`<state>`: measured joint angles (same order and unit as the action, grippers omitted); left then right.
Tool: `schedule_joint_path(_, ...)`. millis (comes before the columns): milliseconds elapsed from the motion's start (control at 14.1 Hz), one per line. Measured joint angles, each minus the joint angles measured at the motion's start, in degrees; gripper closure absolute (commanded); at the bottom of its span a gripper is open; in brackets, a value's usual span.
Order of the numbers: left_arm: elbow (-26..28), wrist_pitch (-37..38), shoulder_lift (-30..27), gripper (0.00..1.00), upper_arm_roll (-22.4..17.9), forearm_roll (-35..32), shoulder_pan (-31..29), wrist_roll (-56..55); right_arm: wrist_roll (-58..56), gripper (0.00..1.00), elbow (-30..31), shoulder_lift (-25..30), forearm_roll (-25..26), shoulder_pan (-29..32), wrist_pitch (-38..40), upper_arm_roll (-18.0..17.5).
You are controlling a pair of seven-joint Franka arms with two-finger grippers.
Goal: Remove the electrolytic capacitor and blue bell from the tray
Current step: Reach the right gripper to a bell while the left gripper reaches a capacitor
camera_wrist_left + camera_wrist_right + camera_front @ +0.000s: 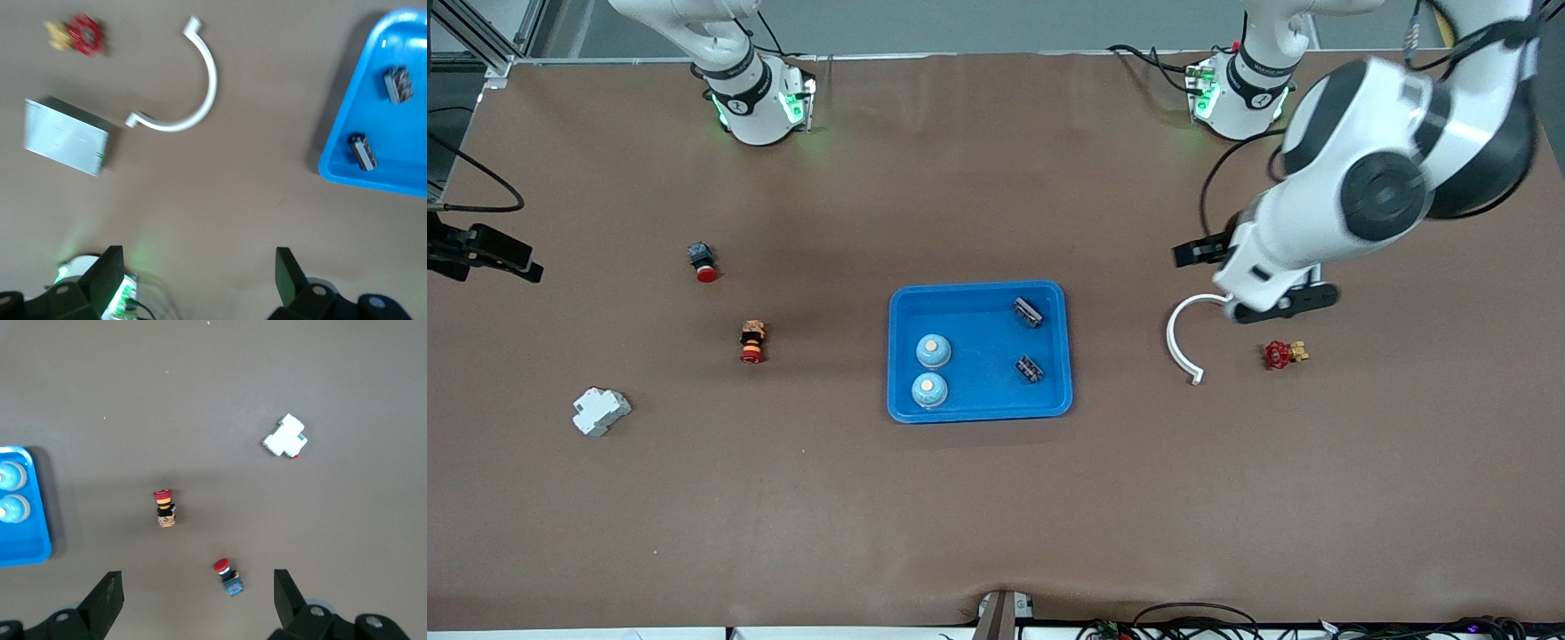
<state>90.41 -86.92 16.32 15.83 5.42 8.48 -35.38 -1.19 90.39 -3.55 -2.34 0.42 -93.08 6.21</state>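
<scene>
two bells point(931, 369) and two capacitors point(1028, 339) lie in the blue tray point(978, 412); left end effector point(199, 280) and right end effector point(198, 600) both hover wide and empty over the counter point(996, 516).

Blue tray point(1049, 293), pale-blue bells point(933, 351), dark capacitors point(1028, 312), white curved piece point(1178, 342), red valve point(1278, 355)

- Left arm point(1369, 178): glossy white shells, black round joint caps, black cables looping along it.
- Both bases point(756, 98): white, with black collar rings carrying a small white mark, and glowing green lights.
- Left gripper point(197, 277) and right gripper point(197, 597): black, wedge-shaped fingers on dark bodies with small silver screws.
</scene>
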Motion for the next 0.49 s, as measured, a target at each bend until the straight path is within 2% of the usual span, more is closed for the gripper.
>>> schedule_joint_path(212,-0.08,-6.12,5.13,0.0,0.03,0.9,2.8,-5.91,13.27,0.0,1.66,-0.37,-0.35,-6.22,-1.73,-1.58)
schedule_joint_path(495,-0.21,-15.6,10.76,0.0,0.11,1.19,8.77,-20.26,27.78,0.0,8.47,-2.07,-0.39,-16.61,-11.29,-2.15)
